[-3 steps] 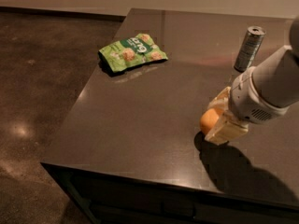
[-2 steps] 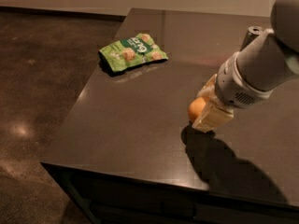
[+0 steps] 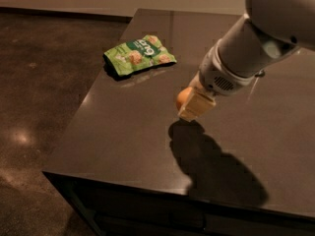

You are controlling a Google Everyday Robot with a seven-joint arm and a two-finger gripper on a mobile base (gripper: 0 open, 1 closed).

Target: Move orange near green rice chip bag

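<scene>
The orange (image 3: 183, 98) is held between the pale fingers of my gripper (image 3: 189, 102), lifted a little above the dark table (image 3: 128, 132); its shadow lies below and to the right. The green rice chip bag (image 3: 139, 55) lies flat on the table's far left part, up and to the left of the gripper and well apart from it. My arm comes in from the upper right and hides the table behind it.
The table's left edge (image 3: 83, 100) and front edge (image 3: 147, 181) drop off to a polished brown floor (image 3: 34, 82). The silver can is hidden behind my arm.
My gripper has carried the orange to the left across the table, towards the green bag. The arm now covers the silver can that showed earlier.
</scene>
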